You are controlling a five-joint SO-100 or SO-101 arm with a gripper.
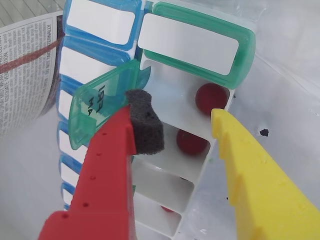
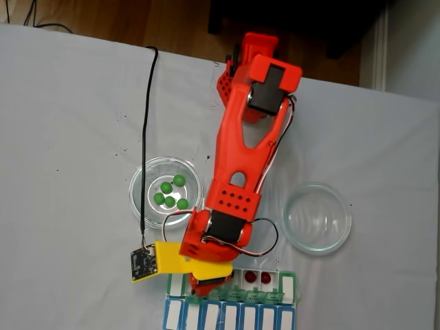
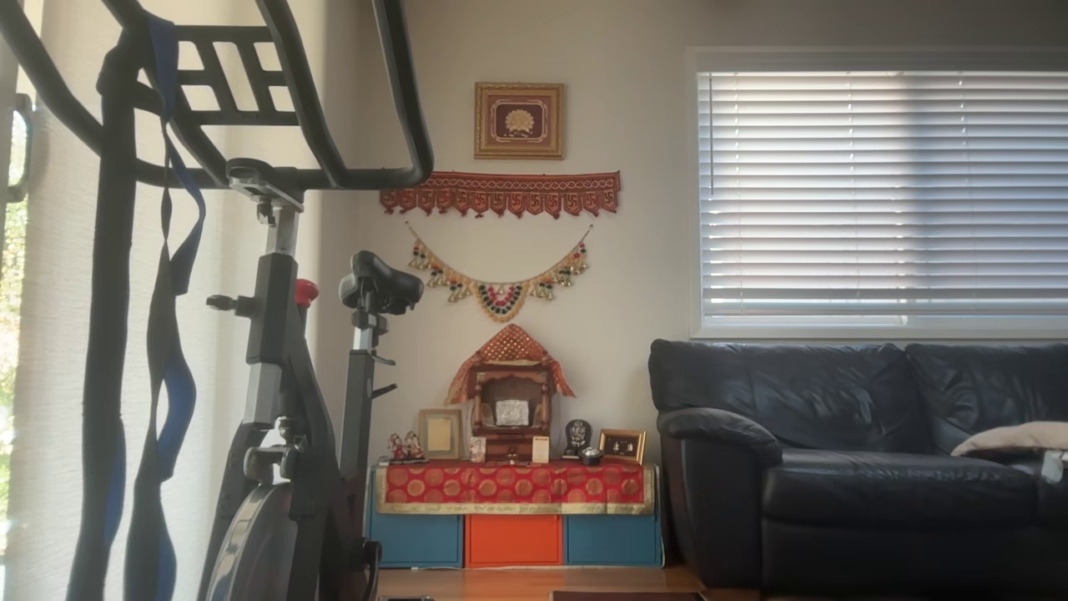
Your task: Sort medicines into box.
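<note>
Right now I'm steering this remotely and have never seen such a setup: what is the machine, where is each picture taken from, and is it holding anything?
The machine is a small red arm on a white table, ending in a two-finger gripper.

The wrist view rides on the gripper: its red finger with a grey foam pad and its yellow finger stand apart, with nothing between them. Below them are open compartments of the green pill box, with dark red balls inside.

The fixed view looks down from above. One glass dish holds five green balls; another glass dish looks empty. The blue pill box lies beside the green one.

The other view shows a living room, no help here.
</note>
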